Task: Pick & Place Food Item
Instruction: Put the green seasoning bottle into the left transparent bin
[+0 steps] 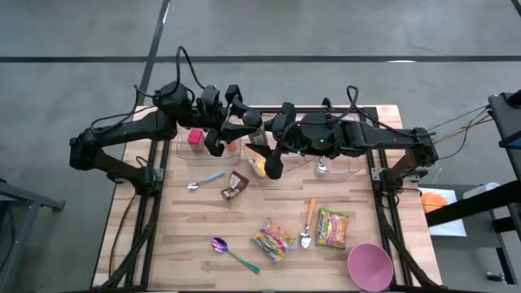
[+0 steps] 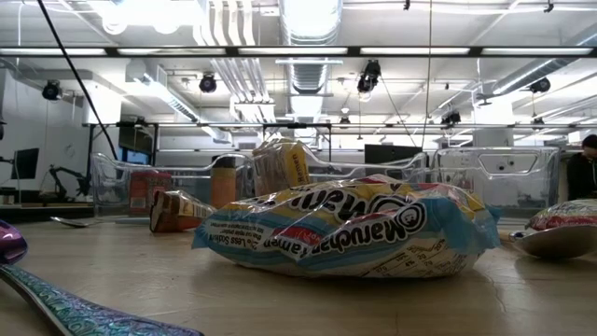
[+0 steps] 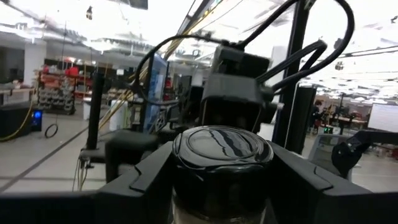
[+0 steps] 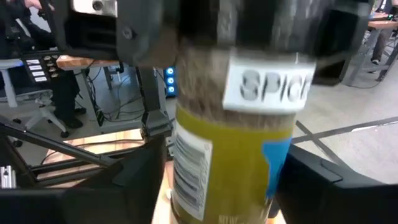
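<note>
1. The left end effector point(image 1: 244, 122) is reaching in from the left over the back of the worktop point(image 1: 195, 236), and its fingers point(image 3: 292, 180) are sitting closed against both sides of a spice jar's black lid point(image 3: 222, 149).
2. The right end effector point(image 1: 264, 153) is coming in from the right and meeting the same spice jar point(image 1: 255, 130); its fingers point(image 4: 134, 180) are flanking the jar's yellow label point(image 4: 230, 168), spread apart on either side, though whether they are pressing on it I cannot tell.
3. The jar is being held up between the two arms above the clear bins point(image 1: 342, 167) at the back of the worktop.
4. A ramen packet point(image 1: 273, 238) is lying flat near the front, filling the middle of the low view.
5. Beside the ramen packet, a green packet point(image 1: 332, 227) and a wooden-handled spoon point(image 1: 308, 221) are resting on the boards.
6. A pink bowl point(image 1: 369, 265) is sitting at the front right corner.
7. An iridescent spoon point(image 1: 232, 252) is lying to the left of the ramen packet.
8. A brown snack packet point(image 1: 234, 186) and a blue-handled spoon point(image 1: 205, 180) are lying further back.
</note>
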### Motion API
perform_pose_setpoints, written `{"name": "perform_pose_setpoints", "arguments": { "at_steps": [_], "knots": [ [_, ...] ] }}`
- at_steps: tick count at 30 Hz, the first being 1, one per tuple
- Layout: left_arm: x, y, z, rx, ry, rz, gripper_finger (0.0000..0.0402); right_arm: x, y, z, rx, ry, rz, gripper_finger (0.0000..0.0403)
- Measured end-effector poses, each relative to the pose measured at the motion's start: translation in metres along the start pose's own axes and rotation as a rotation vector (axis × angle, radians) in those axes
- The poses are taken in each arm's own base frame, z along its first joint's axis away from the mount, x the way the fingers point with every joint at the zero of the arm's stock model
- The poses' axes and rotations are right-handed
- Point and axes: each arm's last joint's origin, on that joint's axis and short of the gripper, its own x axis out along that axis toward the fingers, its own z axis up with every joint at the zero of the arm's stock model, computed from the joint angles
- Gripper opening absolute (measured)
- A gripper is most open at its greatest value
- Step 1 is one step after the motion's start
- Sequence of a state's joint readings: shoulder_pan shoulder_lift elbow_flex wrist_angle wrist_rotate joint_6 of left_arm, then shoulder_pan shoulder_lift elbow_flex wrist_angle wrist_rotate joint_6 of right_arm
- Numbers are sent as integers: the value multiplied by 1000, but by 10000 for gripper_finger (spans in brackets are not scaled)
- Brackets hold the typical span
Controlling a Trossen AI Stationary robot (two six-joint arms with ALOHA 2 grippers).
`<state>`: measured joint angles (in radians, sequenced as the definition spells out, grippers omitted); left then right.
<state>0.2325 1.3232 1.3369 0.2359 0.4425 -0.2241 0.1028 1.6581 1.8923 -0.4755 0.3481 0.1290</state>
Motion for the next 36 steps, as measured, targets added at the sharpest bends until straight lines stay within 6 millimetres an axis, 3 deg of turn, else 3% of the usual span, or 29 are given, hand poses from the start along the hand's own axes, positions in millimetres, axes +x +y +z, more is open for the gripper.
{"name": "perform_pose_setpoints", "arguments": {
  "at_steps": [9, 19, 22, 27, 36],
  "knots": [
    [-25, 3, 7, -31, 88, 166, 205, -6, -5, -3, 15, 39, -88, 290],
    [-77, 5, 0, -35, 374, 668, 205, -42, -22, 4, 48, 79, -200, 292],
    [-82, 9, -14, -50, 425, 737, 205, -53, -33, 2, 72, 96, -220, 292],
    [-91, 21, -55, -116, 422, 777, 205, -81, -54, -5, 143, 57, -149, 292],
    [-142, 22, -116, -191, 367, 936, 205, -129, -72, -33, 243, -56, -93, 292]
  ]
}}
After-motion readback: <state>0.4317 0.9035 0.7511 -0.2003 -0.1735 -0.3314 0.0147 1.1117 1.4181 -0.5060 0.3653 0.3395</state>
